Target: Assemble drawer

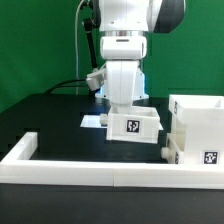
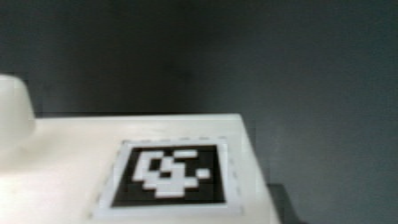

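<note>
A small white drawer tray (image 1: 133, 127) with a black-and-white tag hangs slightly tilted right under my gripper (image 1: 127, 108), which appears shut on it; my fingers are hidden behind the hand and the tray. In the wrist view the tray's tagged face (image 2: 173, 172) fills the near part of the picture and no fingertip shows. The tall white casing (image 1: 198, 120) stands at the exterior view's right, close beside the held tray. A second small tray (image 1: 200, 156) with a tag sits low at the casing's front.
A long low white wall (image 1: 70, 167) edges the black table along the front. The marker board (image 1: 93, 121) lies flat behind the held tray. A black cable (image 1: 62, 88) runs along the back. A green backdrop stands behind.
</note>
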### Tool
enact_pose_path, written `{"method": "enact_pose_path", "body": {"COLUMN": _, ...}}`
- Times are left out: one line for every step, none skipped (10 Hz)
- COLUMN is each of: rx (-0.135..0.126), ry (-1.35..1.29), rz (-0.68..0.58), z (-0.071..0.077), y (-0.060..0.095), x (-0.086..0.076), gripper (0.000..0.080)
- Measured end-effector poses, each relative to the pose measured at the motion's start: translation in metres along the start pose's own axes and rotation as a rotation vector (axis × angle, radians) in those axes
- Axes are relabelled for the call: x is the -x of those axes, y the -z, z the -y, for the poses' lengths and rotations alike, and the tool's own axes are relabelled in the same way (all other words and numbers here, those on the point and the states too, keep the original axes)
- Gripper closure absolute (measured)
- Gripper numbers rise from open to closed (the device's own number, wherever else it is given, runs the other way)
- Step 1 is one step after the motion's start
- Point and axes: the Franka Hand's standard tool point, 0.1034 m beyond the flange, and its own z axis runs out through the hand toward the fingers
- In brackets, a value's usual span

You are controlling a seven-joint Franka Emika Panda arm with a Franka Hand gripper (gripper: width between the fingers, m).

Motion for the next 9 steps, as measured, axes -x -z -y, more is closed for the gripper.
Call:
{"method": "enact_pose_path", "body": {"rx": -0.008, "ry": 0.010, "rz": -0.001, "z": -0.005, "y": 0.001, "x": -0.005, "gripper": 0.0758}}
{"method": "enact_pose_path", "body": {"rx": -0.014, "ry": 0.020, "rz": -0.004, "z": -0.009, "y": 0.000, "x": -0.012, "gripper": 0.0758}}
{"method": "enact_pose_path", "body": {"rx": -0.022, "ry": 0.026, "rz": -0.005, "z": -0.010, "y": 0.000, "x": -0.015, "gripper": 0.0758}}
{"method": "enact_pose_path", "body": {"rx": -0.050, "ry": 0.023, "rz": 0.000, "z": -0.006, "y": -0.001, "x": -0.013, "gripper": 0.0758}}
{"method": "enact_pose_path", "body": {"rx": -0.050, "ry": 0.022, "rz": 0.000, "z": -0.006, "y": -0.002, "x": -0.012, "gripper": 0.0758}}
{"method": "enact_pose_path", "body": {"rx": -0.052, "ry": 0.023, "rz": -0.001, "z": -0.005, "y": -0.002, "x": -0.012, "gripper": 0.0758}}
{"method": "enact_pose_path", "body": {"rx": -0.052, "ry": 0.028, "rz": -0.001, "z": -0.006, "y": -0.002, "x": -0.013, "gripper": 0.0758}}
{"method": "enact_pose_path", "body": {"rx": -0.050, "ry": 0.031, "rz": -0.002, "z": -0.007, "y": -0.001, "x": -0.015, "gripper": 0.0757}}
{"method": "enact_pose_path", "body": {"rx": -0.049, "ry": 0.035, "rz": -0.003, "z": -0.008, "y": -0.001, "x": -0.016, "gripper": 0.0757}}
